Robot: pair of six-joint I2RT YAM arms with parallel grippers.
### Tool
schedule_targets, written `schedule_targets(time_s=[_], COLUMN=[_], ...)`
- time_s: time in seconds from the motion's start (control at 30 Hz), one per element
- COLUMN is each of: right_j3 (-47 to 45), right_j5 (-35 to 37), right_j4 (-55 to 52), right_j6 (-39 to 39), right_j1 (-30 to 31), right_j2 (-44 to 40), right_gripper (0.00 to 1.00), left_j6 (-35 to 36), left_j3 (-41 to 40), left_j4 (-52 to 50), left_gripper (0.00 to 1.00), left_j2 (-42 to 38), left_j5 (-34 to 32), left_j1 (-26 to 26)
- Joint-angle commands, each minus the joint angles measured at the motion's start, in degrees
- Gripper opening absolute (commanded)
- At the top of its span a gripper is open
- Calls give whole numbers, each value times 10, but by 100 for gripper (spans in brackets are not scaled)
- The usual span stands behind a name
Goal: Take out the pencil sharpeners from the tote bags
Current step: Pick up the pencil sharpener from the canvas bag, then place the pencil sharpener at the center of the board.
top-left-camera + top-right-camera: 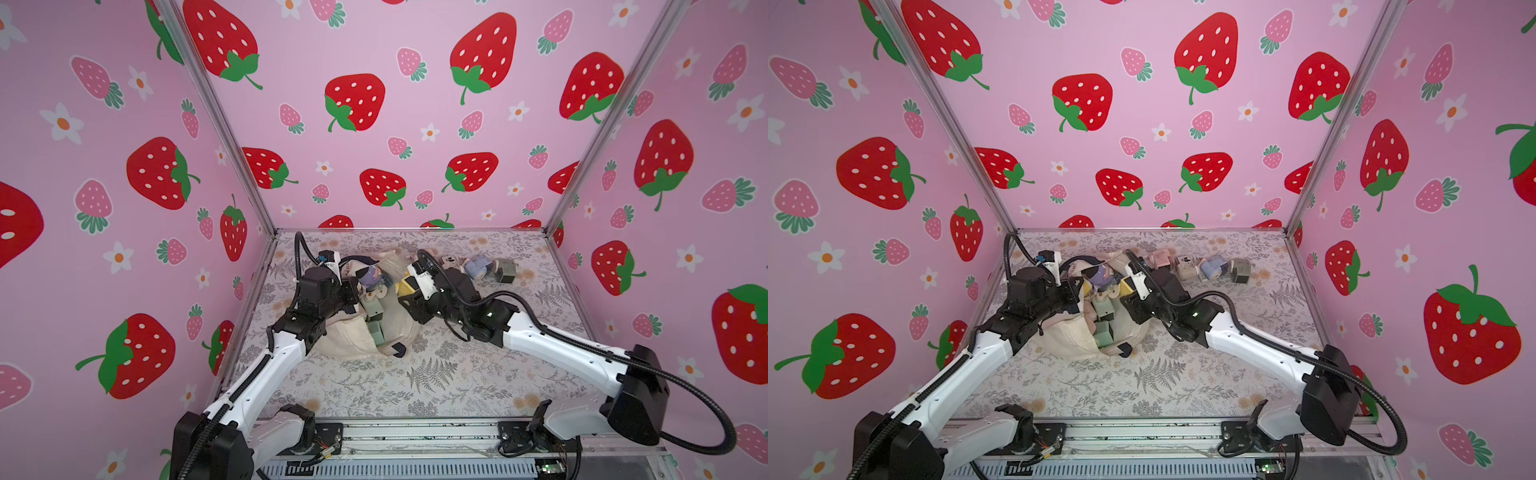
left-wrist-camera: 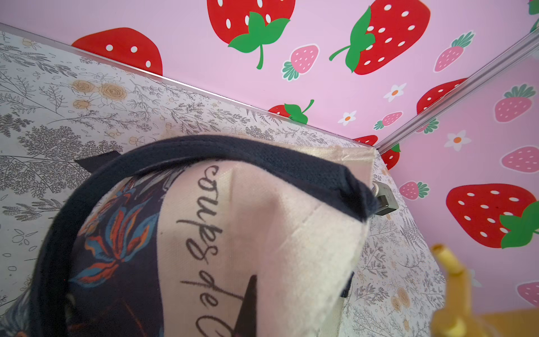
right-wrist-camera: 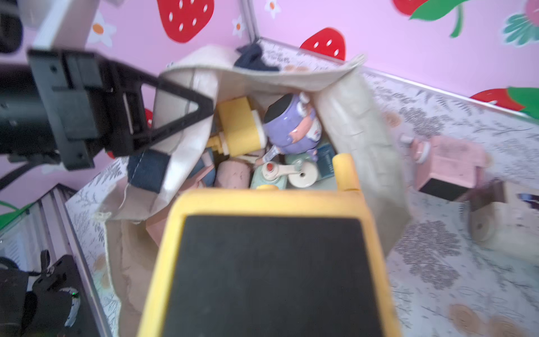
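Our right pincer (image 1: 404, 291) grasps the boxy yellow plastic sharpener (image 3: 271, 262), which we judge light, stiff and slick, best pinched across flat sides, just above the cream canvas tote bag (image 3: 358, 128). Beyond, our left pincer (image 3: 208, 109) is clenched on its limp rim.

One tote bag (image 1: 349, 338). Four pencil sharpeners (image 1: 1212, 268) out on table (image 1: 1183, 395). More inside bag, count unclear.

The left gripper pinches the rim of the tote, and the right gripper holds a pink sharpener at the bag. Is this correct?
Not pink: the right wrist view shows the sharpener in the right gripper is yellow. The left gripper does pinch the tote at its rim.
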Motion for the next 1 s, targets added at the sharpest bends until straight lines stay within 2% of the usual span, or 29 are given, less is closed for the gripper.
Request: schedule_targets(time_s=[0.0,0.2,0.4,0.73,0.97], right_j3=[-6,19,50,98,92], right_j5=[-6,-20,-104,-141,-158], right_j4=[-26,-45,-16,18,46], right_j6=[15,46,115,128,143], right_j1=[-81,-251,-405,-551,-607], right_j2=[-37,-43,27,165,224], right_gripper=[47,46,45,45,45], left_j6=[-3,-1,-1,0,0], left_j3=[-2,-1,-2,-2,0], left_j4=[-5,-5,-5,-5,-4], left_gripper=[0,0,0,0,0], left_j2=[-3,-4,-3,-3,5], left_j5=[19,17,15,13,15], left_j1=[-4,-4,-4,-4,-4])
